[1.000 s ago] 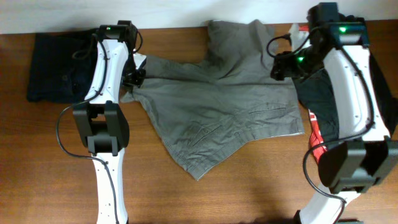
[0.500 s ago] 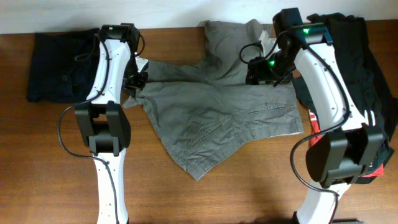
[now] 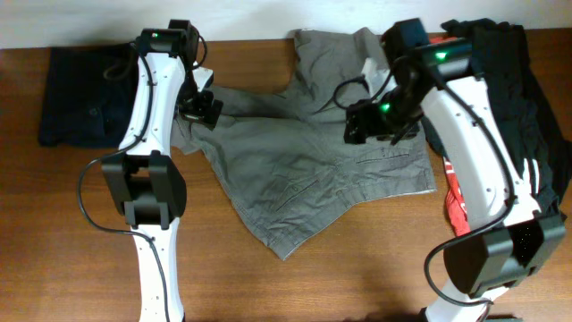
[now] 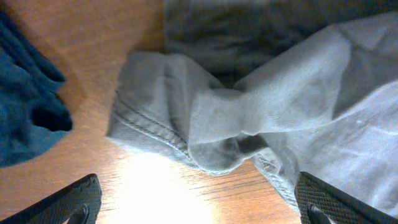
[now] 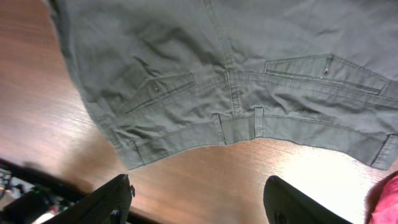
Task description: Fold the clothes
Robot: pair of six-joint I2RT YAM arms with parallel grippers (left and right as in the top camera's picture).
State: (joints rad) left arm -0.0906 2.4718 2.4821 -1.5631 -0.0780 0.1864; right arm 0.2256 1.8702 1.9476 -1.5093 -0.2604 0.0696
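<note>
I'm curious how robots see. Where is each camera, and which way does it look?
Overhead: above the wooden table, facing down at the crumpled grey fabric garment; white left arm and right arm show.
Left wrist: on the left arm, facing the garment's bunched edge; left pincer shows.
Right wrist: facing its waistband; right pincer shows.
All share the garment.

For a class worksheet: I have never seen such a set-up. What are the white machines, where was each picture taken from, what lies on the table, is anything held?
Two robot arms stand at a wooden table. One picture looks down from above; the others come from a camera on each wrist. A crumpled grey garment with pockets lies in the middle, a navy garment by the left arm, a black garment and a red garment by the right. The left gripper and right gripper are open, holding nothing.
</note>
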